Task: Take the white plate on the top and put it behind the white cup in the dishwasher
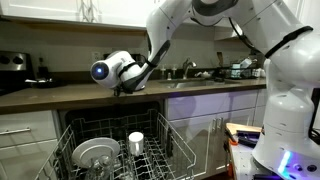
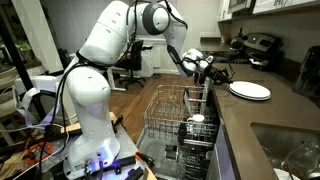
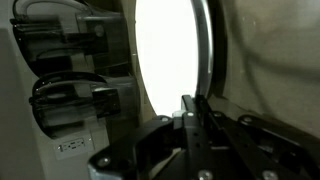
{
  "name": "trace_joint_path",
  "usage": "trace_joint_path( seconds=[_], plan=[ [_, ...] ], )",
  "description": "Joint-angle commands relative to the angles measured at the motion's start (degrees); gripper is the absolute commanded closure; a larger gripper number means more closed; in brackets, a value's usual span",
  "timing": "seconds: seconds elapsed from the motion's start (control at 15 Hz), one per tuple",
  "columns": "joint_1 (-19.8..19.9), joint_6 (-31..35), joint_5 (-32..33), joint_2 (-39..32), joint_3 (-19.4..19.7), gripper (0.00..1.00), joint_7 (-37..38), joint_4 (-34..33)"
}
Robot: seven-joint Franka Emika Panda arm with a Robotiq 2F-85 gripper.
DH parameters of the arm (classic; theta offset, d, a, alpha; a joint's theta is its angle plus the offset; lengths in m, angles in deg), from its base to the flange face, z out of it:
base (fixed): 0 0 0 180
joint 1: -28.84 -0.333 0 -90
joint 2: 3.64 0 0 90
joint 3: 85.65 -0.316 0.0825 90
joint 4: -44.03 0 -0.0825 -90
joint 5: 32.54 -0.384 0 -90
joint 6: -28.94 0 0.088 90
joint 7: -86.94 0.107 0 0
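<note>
The white plate [image 2: 250,90] lies flat on the dark counter above the dishwasher; in the wrist view it fills the middle as a bright oval [image 3: 165,50]. My gripper [image 2: 222,80] reaches in at the plate's near rim, and in the wrist view its fingers [image 3: 190,103] stand shut on that rim. In an exterior view the gripper [image 1: 124,90] sits low on the counter edge and hides the plate. Below, the dishwasher's white wire rack [image 1: 172,150] [image 2: 165,112] is pulled out. The white cup [image 1: 136,142] [image 2: 197,120] stands upside down in it.
A white round dish [image 1: 95,153] lies in the rack beside the cup. A sink [image 2: 290,150] and faucet [image 1: 188,68] are set into the counter. A stove with a pan [image 2: 250,45] stands beyond the plate. My white base [image 2: 85,110] stands beside the open dishwasher door.
</note>
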Motion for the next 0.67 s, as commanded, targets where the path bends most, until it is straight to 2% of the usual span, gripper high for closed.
trace_joint_path(
  seconds=[0.0,0.6],
  plan=[
    [0.04,-0.03,0.7,0.97,-0.57,0.93,0.0,-0.03],
    [-0.29,0.12,0.58,0.53,-1.44,0.93,-0.16,-0.94]
  ],
)
